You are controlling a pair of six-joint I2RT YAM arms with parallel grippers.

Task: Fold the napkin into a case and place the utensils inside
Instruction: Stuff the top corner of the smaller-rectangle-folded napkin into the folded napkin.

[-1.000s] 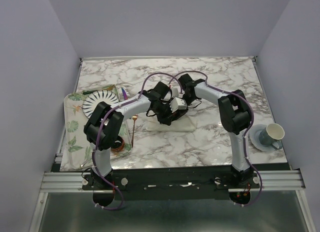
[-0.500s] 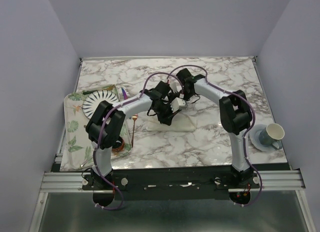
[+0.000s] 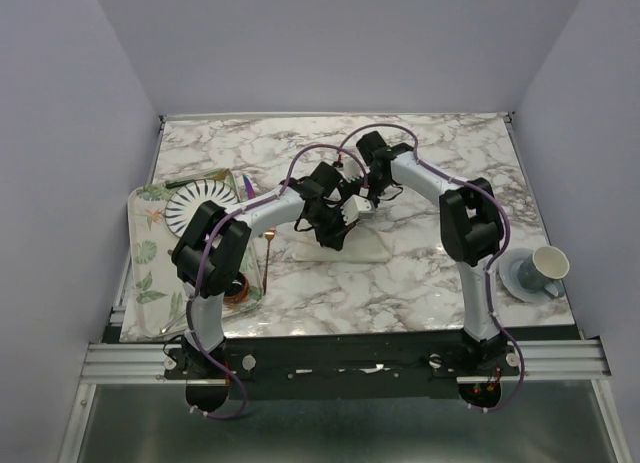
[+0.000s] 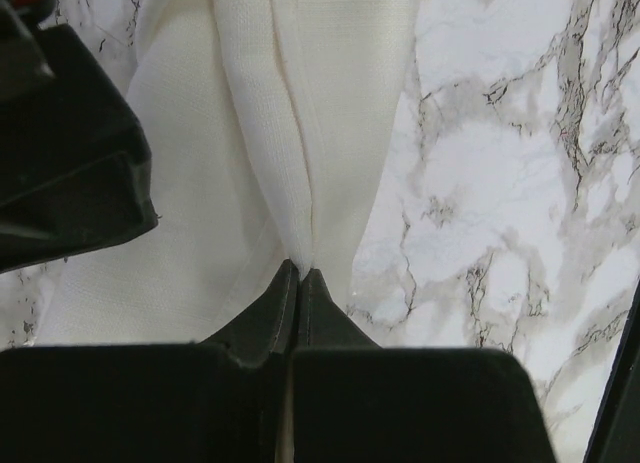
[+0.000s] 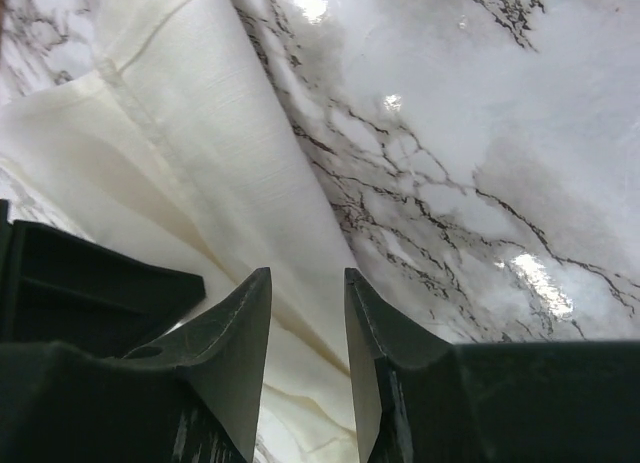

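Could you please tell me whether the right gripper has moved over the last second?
Yes. The right gripper has pulled back toward the far edge of the table, lifting off the napkin, and its jaws have opened.

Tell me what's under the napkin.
The marble table shows beside the napkin, whose fold the left gripper pinches. Nothing pokes out from beneath; the tabletop directly under the cloth is covered.

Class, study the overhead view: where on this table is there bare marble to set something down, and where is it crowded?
Bare: the far strip of marble table behind the napkin; the far right corner; the near strip between napkin and table edge. Crowded: the centre over the napkin, and the left side with tray and striped plate.
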